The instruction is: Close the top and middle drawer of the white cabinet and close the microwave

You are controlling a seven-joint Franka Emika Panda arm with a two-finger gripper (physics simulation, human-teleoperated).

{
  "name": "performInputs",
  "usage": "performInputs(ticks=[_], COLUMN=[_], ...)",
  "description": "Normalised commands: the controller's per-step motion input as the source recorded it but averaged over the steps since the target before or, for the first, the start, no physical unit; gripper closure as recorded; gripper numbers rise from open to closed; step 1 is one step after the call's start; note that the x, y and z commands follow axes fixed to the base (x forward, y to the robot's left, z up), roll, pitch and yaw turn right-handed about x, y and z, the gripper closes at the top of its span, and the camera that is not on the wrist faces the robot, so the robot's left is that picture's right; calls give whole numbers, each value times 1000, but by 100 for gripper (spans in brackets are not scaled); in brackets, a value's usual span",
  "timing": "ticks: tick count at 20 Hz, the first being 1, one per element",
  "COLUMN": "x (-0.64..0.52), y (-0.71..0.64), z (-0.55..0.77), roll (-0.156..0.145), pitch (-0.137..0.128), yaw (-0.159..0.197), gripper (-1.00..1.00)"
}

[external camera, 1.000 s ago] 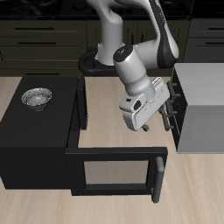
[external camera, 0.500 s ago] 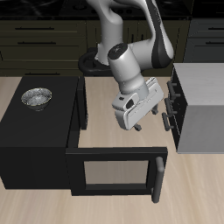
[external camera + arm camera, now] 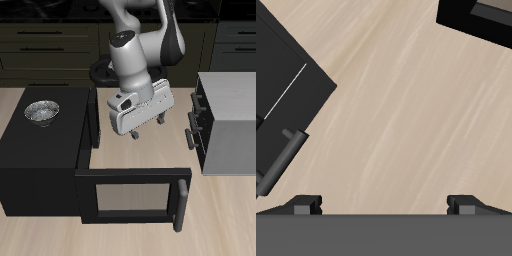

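The arm bends forward from the table's back, and the gripper point(image 3: 146, 128) hangs over bare table between the microwave point(image 3: 45, 160) and the white cabinet point(image 3: 229, 122), fingers pointing down and spread apart, holding nothing. In the wrist view both fingertips point(image 3: 307, 203) show wide apart above the wood.

The microwave door point(image 3: 135, 196) stands swung out toward the table's front edge, its bar handle point(image 3: 183, 203) at the free end. A metal bowl point(image 3: 42, 111) sits on the microwave's top.

The cabinet's drawers point(image 3: 200, 122) face the gripper with dark handles. No writing is readable.
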Motion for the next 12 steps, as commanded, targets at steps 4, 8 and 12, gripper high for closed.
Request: performInputs(ticks=[4, 8, 12], x=[161, 81, 61], y=[-315, -156, -127], z=[248, 276, 307], roll=[-73, -27, -38], pitch=[68, 3, 4], yaw=[-173, -117, -120], gripper=[-100, -100, -100])
